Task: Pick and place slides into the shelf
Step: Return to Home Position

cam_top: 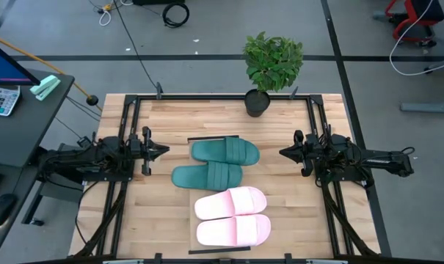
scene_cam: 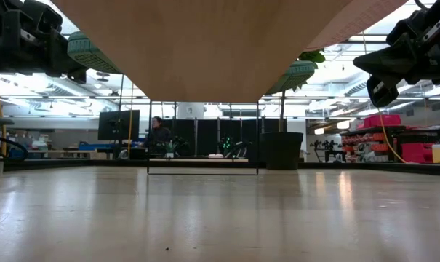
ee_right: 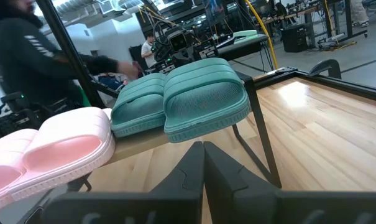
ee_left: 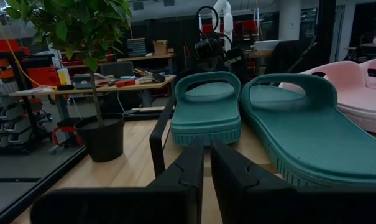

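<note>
Four slides lay in a row along the shelf at mid-table: two green slides at the end nearer the potted plant and two pink slides at the other end, each pair side by side. None lay on the table itself. My left gripper hung beside the green pair, apart from it, its fingers drawn together on nothing. My right gripper faced it from the opposite side of the shelf, likewise pinched closed and empty. I judged the placing complete. The one step outstanding was parking both arms, and both appeared to be at or near that rest pose.
</note>
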You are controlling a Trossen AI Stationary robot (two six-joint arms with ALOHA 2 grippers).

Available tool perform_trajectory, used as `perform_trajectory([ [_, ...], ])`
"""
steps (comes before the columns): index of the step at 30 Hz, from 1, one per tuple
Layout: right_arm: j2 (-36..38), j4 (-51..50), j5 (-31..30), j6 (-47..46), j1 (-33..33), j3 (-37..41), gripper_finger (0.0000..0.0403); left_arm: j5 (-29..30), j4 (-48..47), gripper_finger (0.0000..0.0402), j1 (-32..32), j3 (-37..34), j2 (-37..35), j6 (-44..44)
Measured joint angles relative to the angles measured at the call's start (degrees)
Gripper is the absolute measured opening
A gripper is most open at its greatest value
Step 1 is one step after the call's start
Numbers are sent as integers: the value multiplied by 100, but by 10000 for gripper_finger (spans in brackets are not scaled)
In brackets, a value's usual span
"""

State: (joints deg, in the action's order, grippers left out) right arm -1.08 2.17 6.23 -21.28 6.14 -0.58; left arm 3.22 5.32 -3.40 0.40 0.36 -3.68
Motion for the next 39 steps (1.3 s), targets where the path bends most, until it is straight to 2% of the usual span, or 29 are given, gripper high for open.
perform_trajectory([
  [11,0,0,1,0,1,0,14,0,-2,21,0,0,0,0],
  [22,0,0,-1,0,-1,0,14,0,-2,36,0,0,0,2],
  [33,0,0,0,0,-1,0,14,0,-2,21,0,0,0,2],
  [39,0,0,-1,0,-1,0,14,0,-2,27,0,0,0,2],
])
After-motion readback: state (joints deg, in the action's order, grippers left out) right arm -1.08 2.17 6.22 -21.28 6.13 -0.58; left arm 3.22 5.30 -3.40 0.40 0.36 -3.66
